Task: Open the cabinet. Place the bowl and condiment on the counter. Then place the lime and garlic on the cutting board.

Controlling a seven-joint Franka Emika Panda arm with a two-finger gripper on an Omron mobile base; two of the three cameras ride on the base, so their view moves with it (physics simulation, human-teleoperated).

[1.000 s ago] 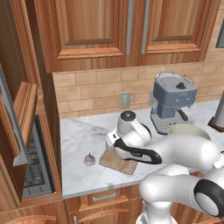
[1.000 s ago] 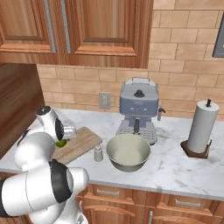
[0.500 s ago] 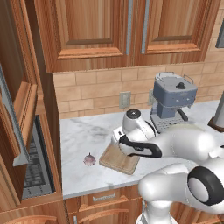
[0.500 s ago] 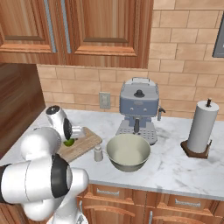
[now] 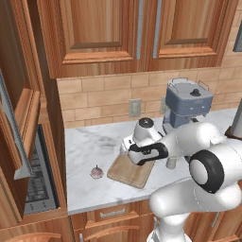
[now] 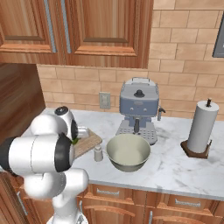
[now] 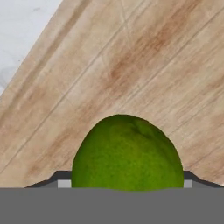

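In the left base view the white arm's hand has swung further right along the white grey-veined marble counter [image 5: 90,146] than a second ago, and now hangs over the far part of the flat light-wood cutting board with rounded corners [image 5: 126,171]. The gripper [image 5: 138,159] is buried under the wrist here, so its jaws cannot be read from this side. The small pinkish-white garlic bulb with a pointed tip [image 5: 96,172] lies on the marble just left of the board, apart from it, where it lay before. The reddish-brown wall cabinet's tall raised-panel door [image 5: 19,118] stands swung open at far left.

In the right base view the arm's elbow has shifted right and now covers more of the board [image 6: 87,143]. A sliver of the small round bright green lime [image 6: 75,141] shows at the board beside the arm. The small pale grey-beige shaker bottle of condiment [image 6: 98,153] stands on the counter between the board and the round deep bowl with a pale cream inside [image 6: 128,151], which sits before the blue-grey coffee machine [image 6: 138,109]. A white paper-towel roll on a wooden stand [image 6: 201,129] is at right.

In the hand view the lime [image 7: 127,153] sits between the fingertips [image 7: 64,183], over the board [image 7: 131,61]. The jaws are closed on the fruit, with a pad right against each side of it
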